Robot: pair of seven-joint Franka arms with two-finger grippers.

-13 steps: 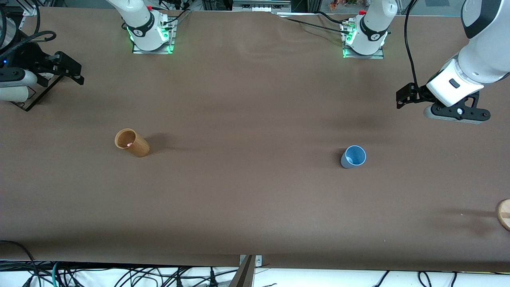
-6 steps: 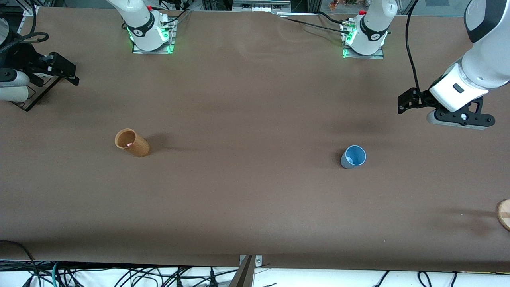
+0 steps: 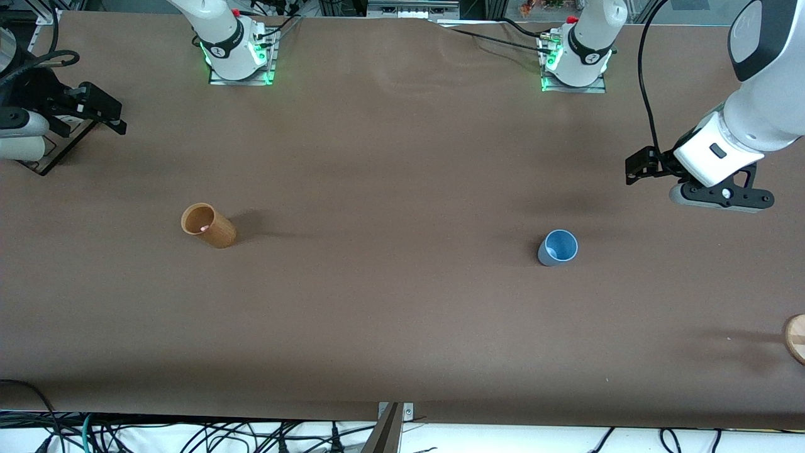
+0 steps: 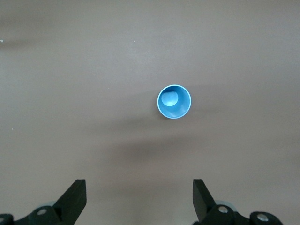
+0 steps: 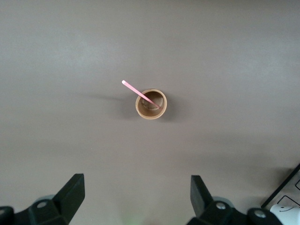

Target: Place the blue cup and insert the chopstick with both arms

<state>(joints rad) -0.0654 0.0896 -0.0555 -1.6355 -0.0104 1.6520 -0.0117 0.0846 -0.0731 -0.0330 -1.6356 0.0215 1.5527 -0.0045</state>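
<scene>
Left gripper (image 3: 636, 165) spread wide and empty, raised over the table (image 3: 402, 314) near its left-arm edge, right gripper (image 3: 105, 113) likewise wide and empty by the right-arm edge, blue cup (image 3: 557, 248) upright mid-table, chopstick (image 5: 139, 93) leaning in the tan cup (image 3: 208, 225).

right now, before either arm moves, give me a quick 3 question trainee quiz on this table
1. True or false: the chopstick stands in the tan cup.
2. Which thing shows in the left wrist view, ahead of the left gripper? A) the blue cup B) a plate C) a spoon
3. Fill in: the fingers of the right gripper are ____, with nothing between them.

Key: 1 true, it leans out over the rim. 2 A, upright and with nothing in it. 3 open.
</scene>
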